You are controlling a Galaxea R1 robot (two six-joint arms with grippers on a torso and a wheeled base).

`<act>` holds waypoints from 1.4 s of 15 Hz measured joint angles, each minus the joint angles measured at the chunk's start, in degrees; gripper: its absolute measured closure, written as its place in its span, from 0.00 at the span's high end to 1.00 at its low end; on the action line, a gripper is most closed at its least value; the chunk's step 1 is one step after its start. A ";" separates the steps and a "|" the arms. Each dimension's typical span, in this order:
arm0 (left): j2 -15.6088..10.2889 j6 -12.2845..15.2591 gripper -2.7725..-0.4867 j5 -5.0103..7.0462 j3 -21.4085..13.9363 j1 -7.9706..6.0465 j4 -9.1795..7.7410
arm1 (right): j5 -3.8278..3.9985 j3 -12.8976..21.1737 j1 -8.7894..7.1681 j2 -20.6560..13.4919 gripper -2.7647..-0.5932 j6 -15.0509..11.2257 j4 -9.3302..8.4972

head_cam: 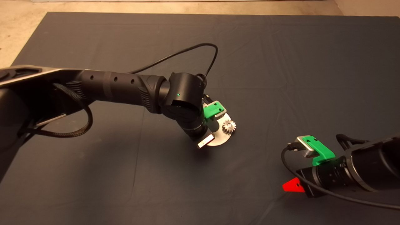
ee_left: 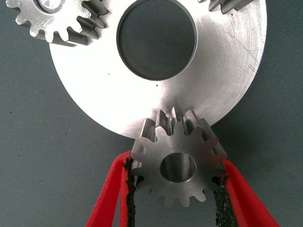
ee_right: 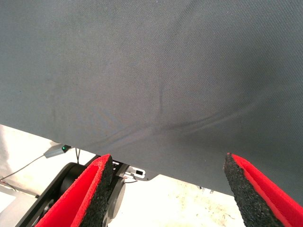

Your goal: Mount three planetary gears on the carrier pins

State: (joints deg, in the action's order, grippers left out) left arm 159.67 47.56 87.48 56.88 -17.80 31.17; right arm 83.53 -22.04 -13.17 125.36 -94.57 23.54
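Mat [head_cam: 281, 62] of dark grey cloth covers the table and fills most of the head view, with pale floor along its far edge. Across it from the left reaches the left arm [head_cam: 118, 89], a black cable looping up over its wrist, and it ends right above the disc [head_cam: 220, 140], so that only part of the shiny round plate shows past the wrist. The right arm [head_cam: 353, 170] lies low at the lower right edge of the mat, well apart from the disc.

In the left wrist view the disc [ee_left: 218, 61] shows its large centre hole, and the left gripper [ee_left: 177, 189] is closed on one of the planetary gears, the held gear [ee_left: 177, 158], with a black pad pressed against the teeth on each side. This gear sits between the fingertips at the disc's rim, overlapping its edge; its round centre hole is open, and whether a pin lies under it cannot be told.

A second gear [ee_left: 59, 19] sits on the disc with a carrier pin [ee_left: 49, 4] showing in its hole. Teeth of a third gear [ee_left: 229, 4] peek in at the picture's edge.

The right gripper [ee_right: 165, 189] hovers over bare mat with its fingers spread wide, holding nothing.
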 joint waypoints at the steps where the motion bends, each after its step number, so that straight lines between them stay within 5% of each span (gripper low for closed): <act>1: 0.00 0.00 0.15 0.00 0.00 0.02 0.06 | 0.00 0.00 0.00 0.00 0.53 -0.02 0.00; 21: 0.00 1.27 0.15 0.00 0.11 0.02 1.24 | -0.01 0.00 0.00 0.00 0.53 -0.02 0.00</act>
State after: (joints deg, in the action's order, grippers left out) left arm 159.67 48.84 87.48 56.99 -17.78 32.41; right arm 83.52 -22.04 -13.17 125.36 -94.60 23.54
